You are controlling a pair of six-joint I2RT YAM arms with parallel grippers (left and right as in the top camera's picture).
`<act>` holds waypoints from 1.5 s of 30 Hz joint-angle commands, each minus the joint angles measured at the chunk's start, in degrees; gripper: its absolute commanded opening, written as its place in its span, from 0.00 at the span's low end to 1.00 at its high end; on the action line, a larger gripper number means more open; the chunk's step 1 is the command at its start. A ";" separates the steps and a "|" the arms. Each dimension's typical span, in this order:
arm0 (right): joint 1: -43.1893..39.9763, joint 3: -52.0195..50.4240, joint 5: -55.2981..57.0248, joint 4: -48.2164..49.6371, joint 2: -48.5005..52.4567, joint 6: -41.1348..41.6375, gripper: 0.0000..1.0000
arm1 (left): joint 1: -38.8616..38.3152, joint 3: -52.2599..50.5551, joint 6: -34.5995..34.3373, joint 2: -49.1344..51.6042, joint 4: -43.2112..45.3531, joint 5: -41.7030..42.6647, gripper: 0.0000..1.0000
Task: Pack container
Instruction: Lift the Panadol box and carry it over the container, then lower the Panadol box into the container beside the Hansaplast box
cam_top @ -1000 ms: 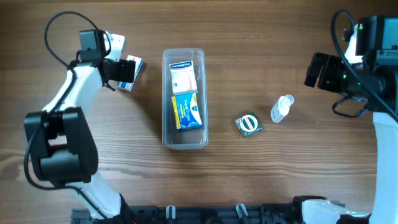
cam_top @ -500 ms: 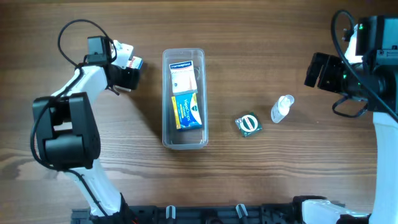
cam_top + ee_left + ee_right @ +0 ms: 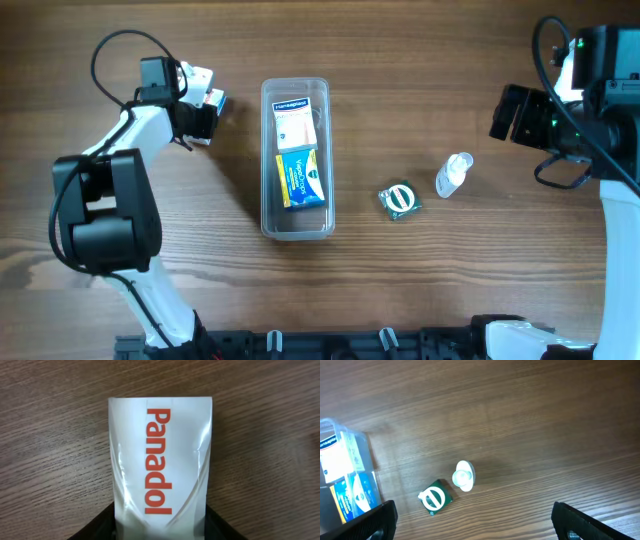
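Observation:
The container (image 3: pixel 297 222), a clear long tub, stands at the table's middle with a white box (image 3: pixel 295 120) and a blue-and-yellow box (image 3: pixel 300 178) inside. To its left, my left gripper (image 3: pixel 203 114) is shut on a white Panadol box (image 3: pixel 208 97). In the left wrist view that Panadol box (image 3: pixel 160 460) fills the middle and my left gripper (image 3: pixel 160 532) holds its near end, a dark finger (image 3: pixel 100 529) on either side. My right gripper (image 3: pixel 505 115) hangs open at the far right; in its own view the right gripper (image 3: pixel 480 525) has only bare wood between its fingers.
A green packet (image 3: pixel 401 200) with a white ring mark and a small clear bottle (image 3: pixel 453 174) lie right of the container. Both show in the right wrist view too, the packet (image 3: pixel 435 498) and the bottle (image 3: pixel 464 475). Cables loop above each arm.
My left arm moved a little toward the Panadol box and its jaws closed on the box's sides. The right arm and the other things have stayed still.

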 commanded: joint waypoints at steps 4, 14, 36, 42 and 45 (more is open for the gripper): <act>-0.17 0.46 1.01 0.11 0.42 -0.26 1.00 | -2.19 0.17 -9.60 -8.85 -0.72 0.90 0.44; -0.17 0.46 1.01 0.11 0.42 -0.28 1.00 | -13.75 0.17 -16.33 -22.14 -4.31 -4.33 0.47; -0.17 0.46 1.01 0.11 0.42 -0.26 1.00 | -34.45 0.15 -47.82 -22.40 -15.26 -13.84 0.44; -0.17 0.46 1.01 0.11 0.42 -0.26 1.00 | -34.62 0.15 -50.27 -17.99 -15.76 -15.89 0.52; -0.17 0.46 1.01 0.11 0.42 -0.26 1.00 | -34.60 0.15 -50.90 -16.06 -15.58 -16.63 0.52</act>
